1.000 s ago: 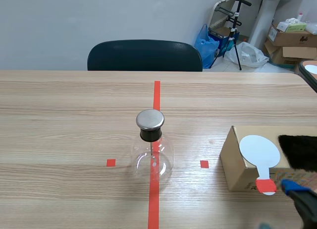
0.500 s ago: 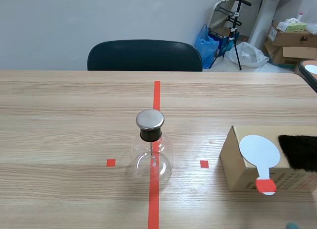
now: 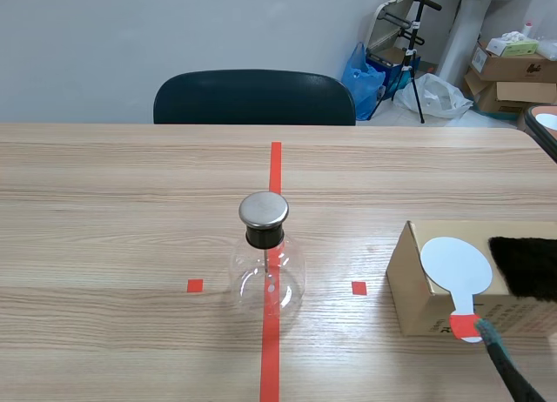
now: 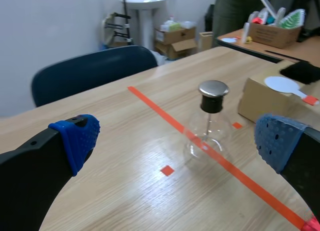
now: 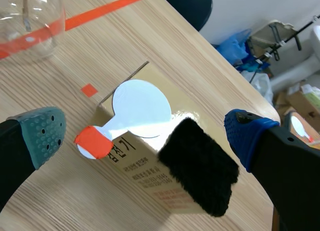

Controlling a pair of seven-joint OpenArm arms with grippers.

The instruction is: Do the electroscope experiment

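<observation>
The left end effector gapes wide and empty, facing the electroscope flask on the counter. Right of the flask, the right end effector, equally wide and empty, hangs over a cardboard box carrying a white paddle and black fur pad. Behind the flask stands a dark chair.

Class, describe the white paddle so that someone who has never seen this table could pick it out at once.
On the wooden table, find the cardboard box right of the glass flask. Flat on its top lies a white round paddle, its red-banded handle jutting over the near edge. Unlike the black furry pad beside it, it is thin, smooth and white.
</observation>
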